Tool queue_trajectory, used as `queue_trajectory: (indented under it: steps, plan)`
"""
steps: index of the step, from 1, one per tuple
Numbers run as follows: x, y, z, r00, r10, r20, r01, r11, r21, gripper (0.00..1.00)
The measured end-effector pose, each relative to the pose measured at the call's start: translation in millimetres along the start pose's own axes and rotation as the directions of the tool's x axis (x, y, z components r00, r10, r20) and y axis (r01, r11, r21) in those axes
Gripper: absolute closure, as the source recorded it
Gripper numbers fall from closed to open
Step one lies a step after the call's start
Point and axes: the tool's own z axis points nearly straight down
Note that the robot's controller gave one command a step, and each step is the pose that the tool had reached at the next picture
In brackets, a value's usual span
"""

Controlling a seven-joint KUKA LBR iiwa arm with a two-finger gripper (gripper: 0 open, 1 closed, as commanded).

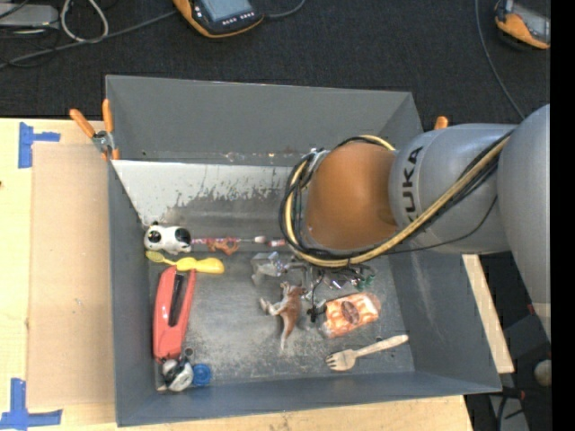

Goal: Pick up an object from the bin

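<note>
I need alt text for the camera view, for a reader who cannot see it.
The gripper is low in the bin, between a brown toy animal and an orange toy. A red tool lies at left.

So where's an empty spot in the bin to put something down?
Bare floor lies between the red tool and the brown toy animal. It is crowded under the gripper, around the orange packet.

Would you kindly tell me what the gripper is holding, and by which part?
That cannot be told: the gripper sits right beside the brown toy animal mid-bin, with no clear hold.
</note>
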Motion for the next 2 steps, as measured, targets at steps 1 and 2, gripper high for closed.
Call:
queue_trajectory:
  steps: [1,2]
  plan:
    - [-2.6,5.6,-0.9,0.828,-0.561,0.003,0.561,0.828,0.005,1.0]
    - [-2.6,6.7,-0.7,0.748,-0.664,0.003,0.664,0.748,0.005,1.0]
